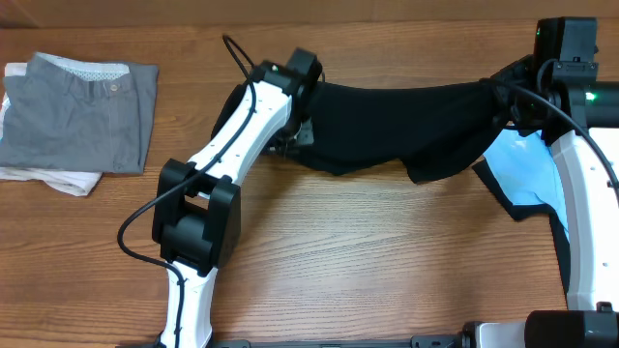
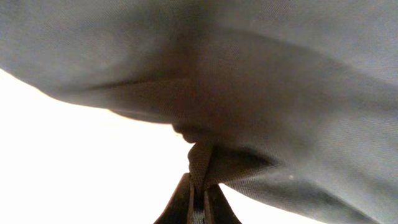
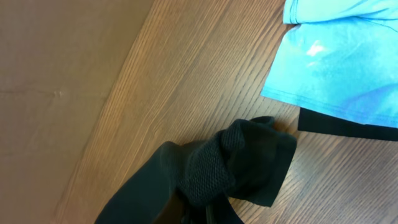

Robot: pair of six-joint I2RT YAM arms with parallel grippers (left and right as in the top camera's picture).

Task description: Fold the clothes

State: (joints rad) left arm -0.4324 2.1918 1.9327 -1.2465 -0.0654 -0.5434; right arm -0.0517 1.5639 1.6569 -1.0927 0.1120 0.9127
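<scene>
Spanning left to right, black shirt (image 1: 406, 121)

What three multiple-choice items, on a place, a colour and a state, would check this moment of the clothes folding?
1. Where is the folded grey garment?
A. far left of the table
B. under the right arm
C. table centre

2. What colour is the shirt lying by the right arm?
A. red
B. light blue
C. white

3. How is the black shirt held?
A. lying flat, untouched
B. pinched at one end only
C. pinched by the left fingers and the right fingers, stretched between them

1 A: it sits at the overhead view's left edge.
2 B: the blue shirt, black-trimmed, shows in the overhead and right wrist views.
3 C: both wrist views show cloth in shut fingers, and the overhead view shows it spanning the two.
</scene>
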